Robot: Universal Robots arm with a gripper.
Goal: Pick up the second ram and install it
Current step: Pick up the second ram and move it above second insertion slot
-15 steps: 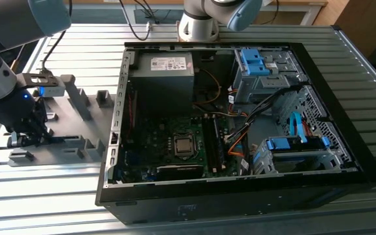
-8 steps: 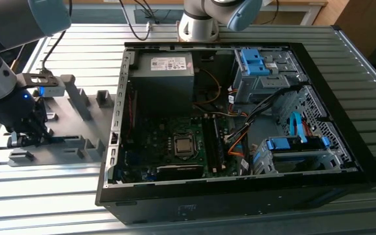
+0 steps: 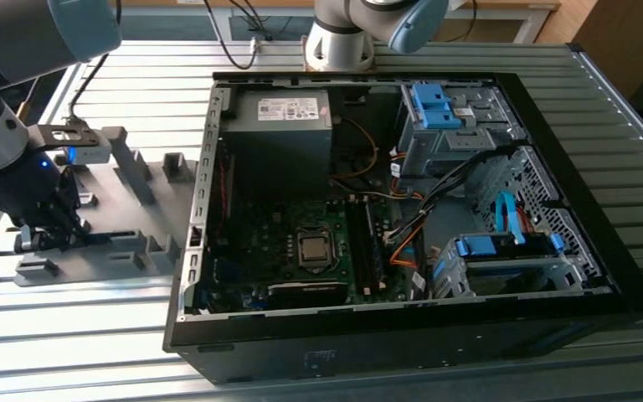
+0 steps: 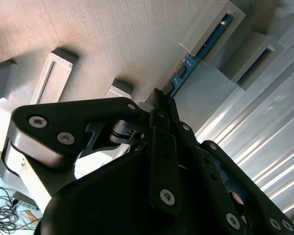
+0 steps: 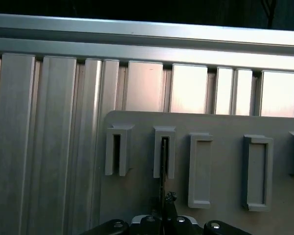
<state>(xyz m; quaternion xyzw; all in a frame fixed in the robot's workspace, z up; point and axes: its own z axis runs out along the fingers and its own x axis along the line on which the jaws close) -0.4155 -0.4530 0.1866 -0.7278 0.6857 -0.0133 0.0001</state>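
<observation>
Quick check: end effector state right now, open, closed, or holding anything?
End effector: closed on the second ram, which stands on edge in the slot of a grey holder block.

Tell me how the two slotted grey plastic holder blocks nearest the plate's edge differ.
The grey slotted holder block at the plate's edge has an empty, dark slot; its neighbouring slotted block holds the slim blue-green ram stick on edge. The hand grips the ram just outside the neighbouring block; nothing touches the edge block. Both are the same grey, alike in shape and size, on one grey plate.
</observation>
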